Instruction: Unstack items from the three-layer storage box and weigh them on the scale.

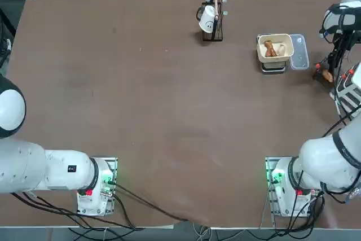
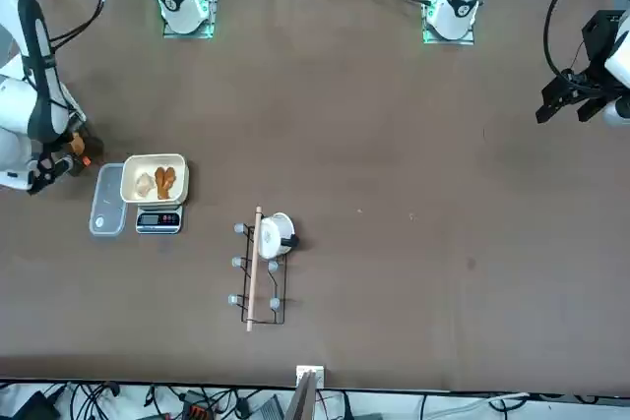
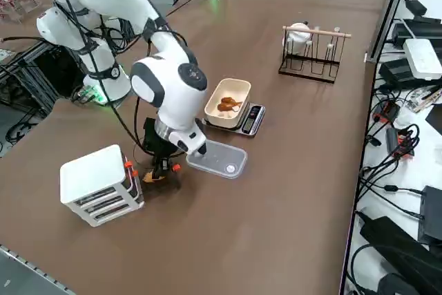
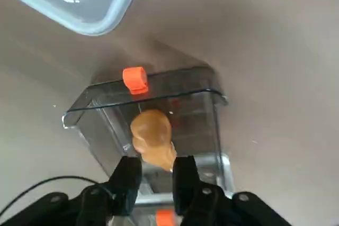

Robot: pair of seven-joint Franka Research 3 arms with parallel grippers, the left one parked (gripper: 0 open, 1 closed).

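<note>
Tan item (image 4: 153, 144) sits pinched between the right gripper (image 4: 157, 175) fingers over a clear drawer, beside the storage box (image 3: 97, 184); lifting straight clears it toward the scale (image 3: 231, 107)

Even bright overhead light; soft shadows; wrist view slightly blurred.

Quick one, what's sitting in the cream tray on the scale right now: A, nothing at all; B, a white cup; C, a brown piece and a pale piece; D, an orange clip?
C: in the top view the cream tray on the scale holds a brown piece beside a pale piece.
</note>
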